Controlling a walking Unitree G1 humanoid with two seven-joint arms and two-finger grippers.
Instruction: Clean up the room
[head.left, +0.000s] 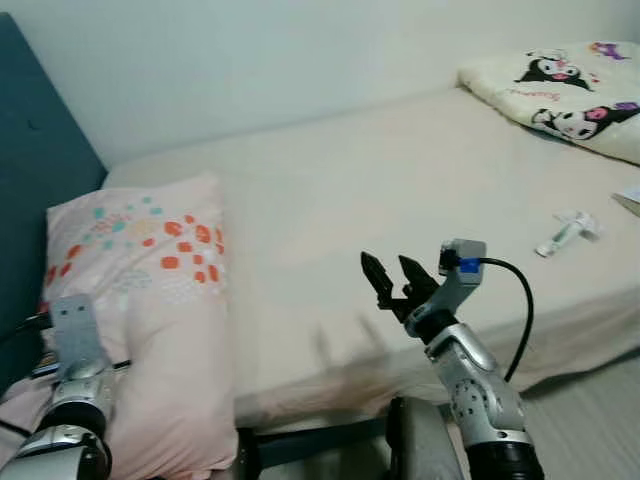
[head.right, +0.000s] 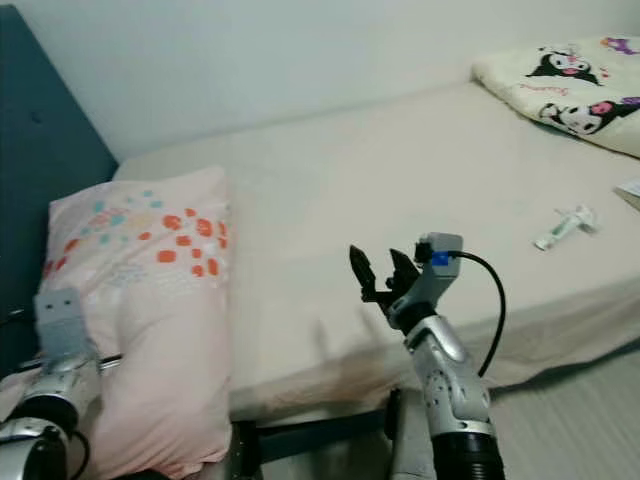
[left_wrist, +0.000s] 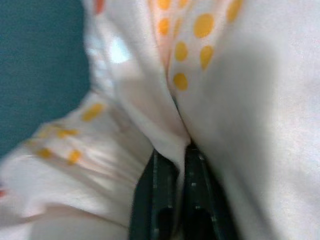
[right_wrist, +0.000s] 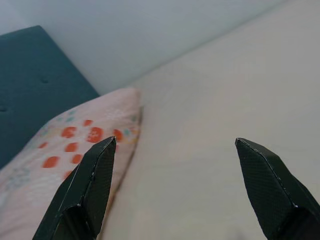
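Pillow (head.left: 150, 300) lies lengthwise along the bed's (head.left: 400, 190) left edge, far end against the teal headboard (head.left: 40, 200), near end overhanging toward the robot. Left gripper (left_wrist: 172, 165) pinches a fold of its fabric, fingers closed tight. Right gripper (head.left: 392, 272) hovers spread wide over the sheet, well right of the pillow.

Soft, even daylight is seen throughout; faint shadows are cast on the bed (head.left: 400, 190). The spotted pillow (left_wrist: 150, 100) is rendered blurred and out of focus at close range.
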